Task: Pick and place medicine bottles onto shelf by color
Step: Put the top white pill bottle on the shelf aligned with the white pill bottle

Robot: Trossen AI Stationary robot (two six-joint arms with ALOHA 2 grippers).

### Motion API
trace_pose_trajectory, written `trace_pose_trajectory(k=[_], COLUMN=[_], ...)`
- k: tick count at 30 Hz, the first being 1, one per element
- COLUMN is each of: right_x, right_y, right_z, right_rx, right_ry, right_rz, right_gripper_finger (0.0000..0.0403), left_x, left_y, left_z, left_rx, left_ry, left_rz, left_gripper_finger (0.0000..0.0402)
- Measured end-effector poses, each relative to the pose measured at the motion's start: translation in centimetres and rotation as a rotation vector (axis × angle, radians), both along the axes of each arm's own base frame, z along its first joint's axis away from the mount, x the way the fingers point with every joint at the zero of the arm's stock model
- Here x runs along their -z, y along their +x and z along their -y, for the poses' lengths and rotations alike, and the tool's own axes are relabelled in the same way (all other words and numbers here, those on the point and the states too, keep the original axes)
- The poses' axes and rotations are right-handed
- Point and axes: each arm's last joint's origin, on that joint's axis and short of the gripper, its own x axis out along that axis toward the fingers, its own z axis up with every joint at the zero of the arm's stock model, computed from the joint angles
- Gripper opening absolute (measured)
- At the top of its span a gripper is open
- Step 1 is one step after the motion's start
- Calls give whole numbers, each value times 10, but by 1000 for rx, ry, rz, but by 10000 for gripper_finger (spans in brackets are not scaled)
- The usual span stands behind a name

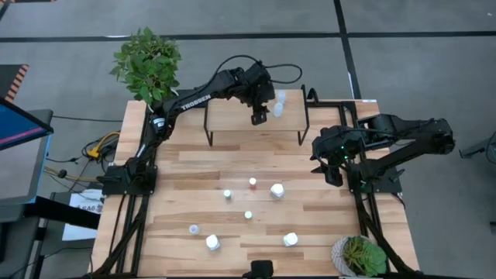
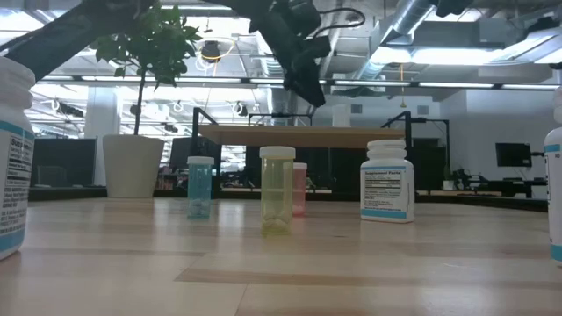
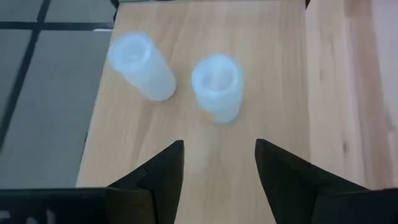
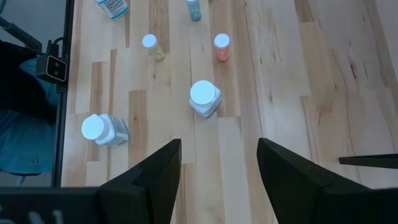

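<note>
The left end effector hangs over the shelf, jaws spread and empty, just short of two pale bottles standing close together near the shelf's right end. A careless swing could clip one and knock both off the edge. In front of the shelf, on the table, the remaining bottles stand scattered, a red-bodied one among them. Right of the shelf, the right end effector waits with jaws apart and empty; a shelf leg stands between it and the pair.
</note>
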Motion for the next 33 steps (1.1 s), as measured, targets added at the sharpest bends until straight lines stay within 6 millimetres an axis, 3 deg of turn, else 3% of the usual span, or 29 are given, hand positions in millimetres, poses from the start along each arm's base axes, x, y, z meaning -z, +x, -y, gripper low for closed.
trace_pose_trajectory(k=[11, 33], right_x=[0, 0], right_y=[0, 0], right_z=[0, 0], right_rx=[-1, 0], right_ry=[-1, 0], right_rz=[0, 3], right_gripper_finger=[232, 232], left_x=[18, 16], left_y=[9, 21], left_z=[-4, 3], left_rx=[-14, -1], left_ry=[15, 51], left_rz=[18, 107], left_gripper_finger=[110, 110])
